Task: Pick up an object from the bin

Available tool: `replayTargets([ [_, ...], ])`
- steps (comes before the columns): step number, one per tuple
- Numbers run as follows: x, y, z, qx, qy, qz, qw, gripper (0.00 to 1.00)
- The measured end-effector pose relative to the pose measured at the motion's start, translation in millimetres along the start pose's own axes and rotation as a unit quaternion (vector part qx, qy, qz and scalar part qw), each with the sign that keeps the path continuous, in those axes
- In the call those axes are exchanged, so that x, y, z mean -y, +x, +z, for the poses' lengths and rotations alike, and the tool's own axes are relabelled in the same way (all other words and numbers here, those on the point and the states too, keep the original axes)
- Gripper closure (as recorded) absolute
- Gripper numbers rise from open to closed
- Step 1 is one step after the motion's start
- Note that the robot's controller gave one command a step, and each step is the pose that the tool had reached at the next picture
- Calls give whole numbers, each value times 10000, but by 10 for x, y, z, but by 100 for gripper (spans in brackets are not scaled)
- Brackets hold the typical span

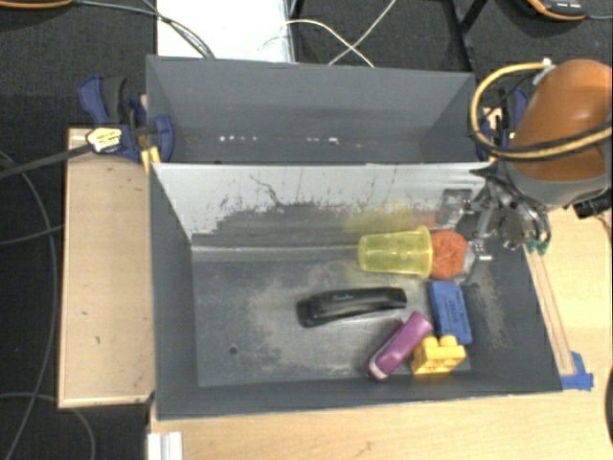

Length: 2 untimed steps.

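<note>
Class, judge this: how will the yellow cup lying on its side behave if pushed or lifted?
The cup lies on its side and tapers, so a push would probably roll it in a curve. It looks thin and see-through: likely light, perhaps flexing if squeezed.

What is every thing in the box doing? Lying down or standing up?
yellow cup: lying on its side.
orange ball: against the cup, beside the gripper.
black stapler: lying flat, shut.
purple tube: lying slanted against the yellow brick.
blue block: lying flat.
</note>
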<state>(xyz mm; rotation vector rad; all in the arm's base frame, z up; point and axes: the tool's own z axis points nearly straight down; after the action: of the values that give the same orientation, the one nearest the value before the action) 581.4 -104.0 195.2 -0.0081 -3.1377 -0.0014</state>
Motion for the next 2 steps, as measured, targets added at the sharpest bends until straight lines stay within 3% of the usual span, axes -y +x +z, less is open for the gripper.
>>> replayTargets([
  [1, -5, -12, -50, 39, 7, -23, 10000, 0],
  [2, 390, 53, 989, 26, 7, -1856, 9826, 0],
])
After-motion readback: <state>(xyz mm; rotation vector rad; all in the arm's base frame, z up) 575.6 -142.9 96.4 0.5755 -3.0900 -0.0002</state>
